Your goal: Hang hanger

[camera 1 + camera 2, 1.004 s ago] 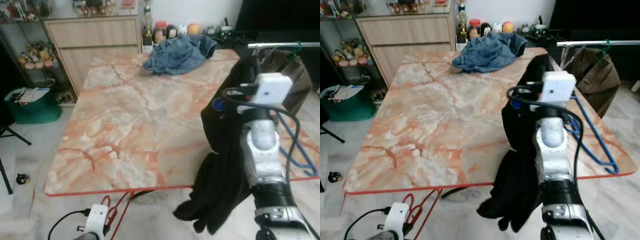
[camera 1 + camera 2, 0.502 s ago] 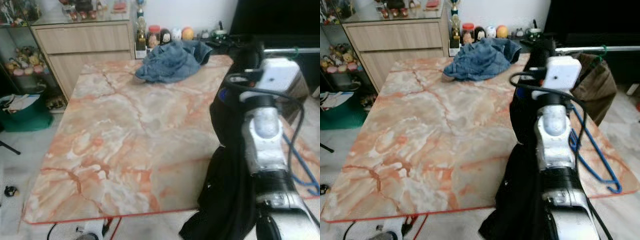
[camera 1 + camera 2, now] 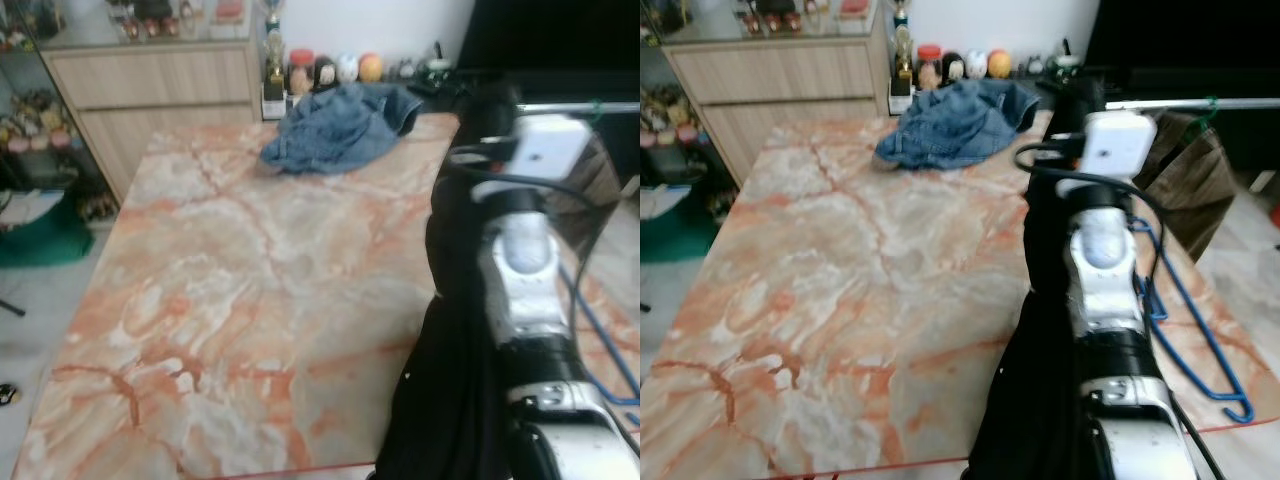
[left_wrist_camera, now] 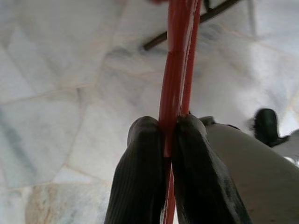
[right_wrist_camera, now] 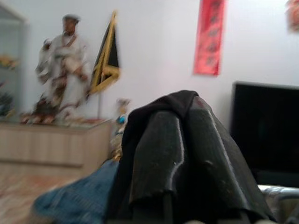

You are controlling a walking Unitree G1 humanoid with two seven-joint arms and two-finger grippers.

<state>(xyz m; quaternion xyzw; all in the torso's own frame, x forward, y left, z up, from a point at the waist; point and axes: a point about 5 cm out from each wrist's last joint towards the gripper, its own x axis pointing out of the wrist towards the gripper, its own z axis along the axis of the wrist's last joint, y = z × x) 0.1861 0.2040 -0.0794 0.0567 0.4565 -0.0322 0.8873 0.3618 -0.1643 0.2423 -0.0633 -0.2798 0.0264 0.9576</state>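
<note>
My right claw (image 5: 187,154) is pinched shut on the black garment (image 3: 1040,330), held up at the bench's (image 3: 250,280) right edge near the rail (image 3: 1180,103). Left claw (image 4: 169,154) is clamped on a red hanger (image 4: 177,70) low over the floor; I reckon it's light, stiff and slippery, so grip near the hook.

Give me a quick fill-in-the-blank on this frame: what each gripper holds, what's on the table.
1. The left gripper is shut on a thin ____ hanger.
2. The right gripper holds up a ____ garment.
3. A crumpled ____ denim garment lies at the far end of the marble table.
4. A blue hanger lies on the table's ____ side.

Missing words: red; black; blue; right
</note>
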